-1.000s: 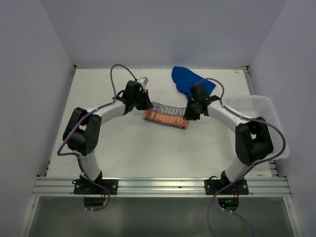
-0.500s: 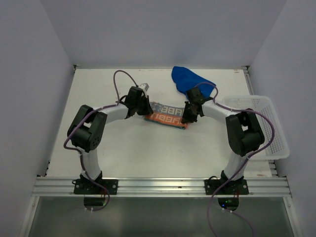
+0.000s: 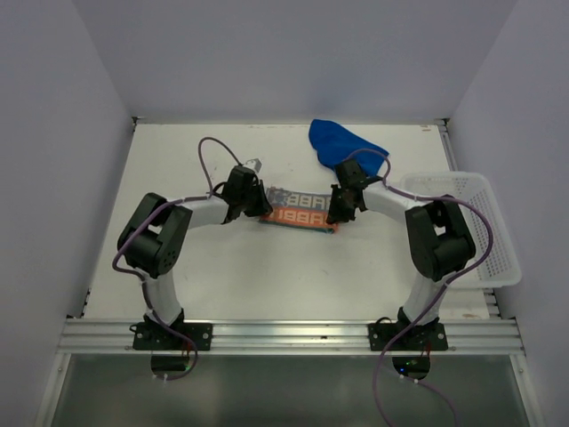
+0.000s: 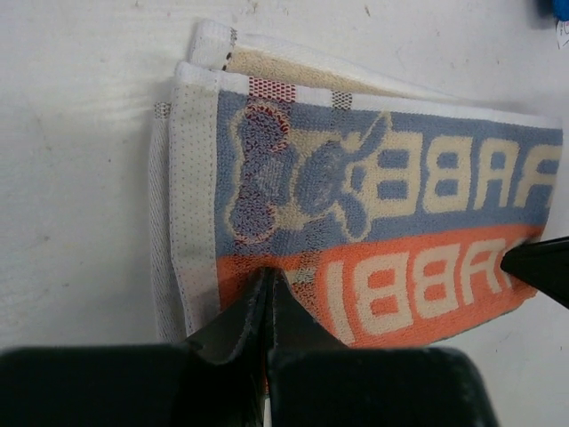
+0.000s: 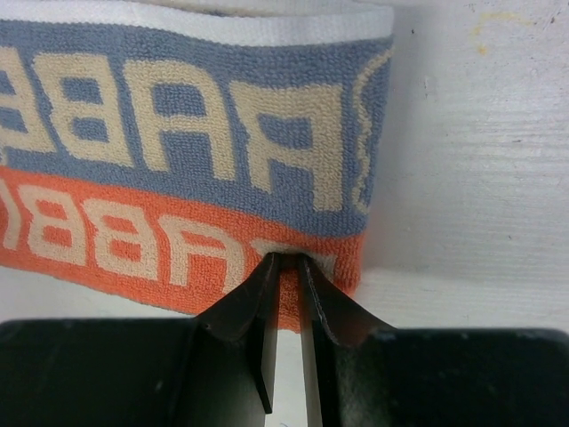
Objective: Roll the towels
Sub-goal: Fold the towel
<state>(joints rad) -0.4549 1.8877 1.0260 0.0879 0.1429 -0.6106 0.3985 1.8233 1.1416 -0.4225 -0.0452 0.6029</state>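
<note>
Patterned towel (image 3: pixel 300 210) lies as a flat folded strip near the middle of the surface (image 3: pixel 267 276), a bit toward the far edge, long side running left-right; the lettering faces up. The blue towel (image 3: pixel 342 145) is bunched loosely by the far edge, right of centre, apart from both arms; the white basket (image 3: pixel 498 267) sits at the right edge.

Left claw (image 4: pixel 268 280) is clenched tight on the near orange hem at the strip's left end; we see the cloth pucker toward its tips, so we read it as a thin pinch. Right claw (image 5: pixel 286 262) is clenched on the same orange hem at the right end, with orange terry showing between its jaws.

We judge the towel light, soft and floppy, with no stiffness; the layers can slide on each other, and the folded edges at the left end already sit slightly offset. Terry pile should give decent friction, so it is not slippery. Best hold is the hem at both ends, through all layers, so the roll starts even; a shallow pinch may slip out or lift the top layer only.
</note>
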